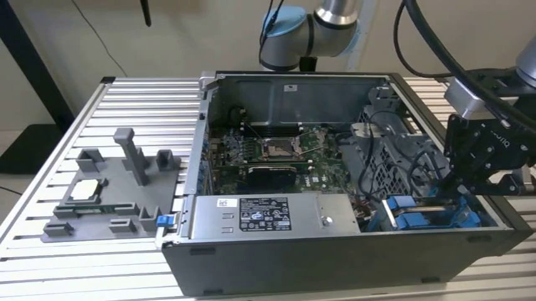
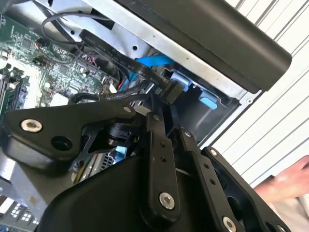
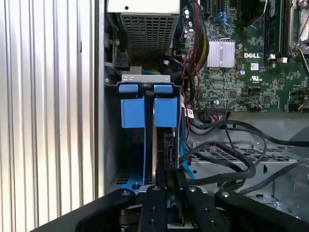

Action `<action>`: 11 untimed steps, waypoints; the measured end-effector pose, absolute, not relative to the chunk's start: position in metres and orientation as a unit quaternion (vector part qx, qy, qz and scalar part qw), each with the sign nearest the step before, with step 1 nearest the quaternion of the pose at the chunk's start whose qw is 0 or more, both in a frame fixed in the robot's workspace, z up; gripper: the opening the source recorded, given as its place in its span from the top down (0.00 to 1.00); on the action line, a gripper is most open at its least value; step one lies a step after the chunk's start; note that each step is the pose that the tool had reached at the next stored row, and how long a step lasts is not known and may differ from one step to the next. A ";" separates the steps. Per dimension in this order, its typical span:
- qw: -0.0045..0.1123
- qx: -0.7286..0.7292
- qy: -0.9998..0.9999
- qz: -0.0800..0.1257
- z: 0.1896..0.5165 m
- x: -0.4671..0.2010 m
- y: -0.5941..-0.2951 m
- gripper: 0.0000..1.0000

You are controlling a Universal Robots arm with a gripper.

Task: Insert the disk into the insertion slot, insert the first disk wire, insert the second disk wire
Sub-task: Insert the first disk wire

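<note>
The open computer case (image 1: 335, 251) lies on the slatted table. Its insertion slot (image 1: 427, 216) is at the front corner on the exterior view's right, a grey bay (image 3: 145, 78) with blue parts. Two blue carriers stand side by side in it. The disk (image 3: 165, 112) sits edge-on under the one nearer the motherboard. My gripper (image 1: 456, 188) hangs right over the bay. In both wrist views its fingers (image 2: 157, 130) are shut on the black connector of a disk wire (image 2: 171, 89), held just above the disk's edge (image 3: 169, 147). The wire trails off toward the motherboard.
A grey labelled power-supply box (image 1: 263, 215) lies beside the bay, with the motherboard (image 1: 277, 150) behind it. A perforated cage (image 3: 231, 159) with loose black cables is next to my fingers. A grey fixture (image 1: 109, 188) stands on the table. A person's hand (image 2: 285, 186) is outside the case.
</note>
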State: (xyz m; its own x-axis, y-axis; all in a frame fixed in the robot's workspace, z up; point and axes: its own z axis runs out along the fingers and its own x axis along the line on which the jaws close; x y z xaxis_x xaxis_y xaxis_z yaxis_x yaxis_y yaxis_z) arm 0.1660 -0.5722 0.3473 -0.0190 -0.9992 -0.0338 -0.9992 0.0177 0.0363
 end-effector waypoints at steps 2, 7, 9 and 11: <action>-0.001 0.700 -0.713 -0.024 0.346 0.165 -0.572 1.00; -0.004 0.700 -0.713 -0.021 0.343 0.165 -0.571 1.00; -0.004 0.701 -0.713 -0.020 0.342 0.163 -0.570 1.00; -0.005 0.701 -0.713 -0.020 0.341 0.163 -0.569 1.00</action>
State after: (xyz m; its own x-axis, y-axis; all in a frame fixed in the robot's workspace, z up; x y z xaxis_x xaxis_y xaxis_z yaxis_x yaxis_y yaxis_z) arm 0.1632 -0.5693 0.3410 -0.0180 -0.9992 -0.0343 -0.9996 0.0173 0.0216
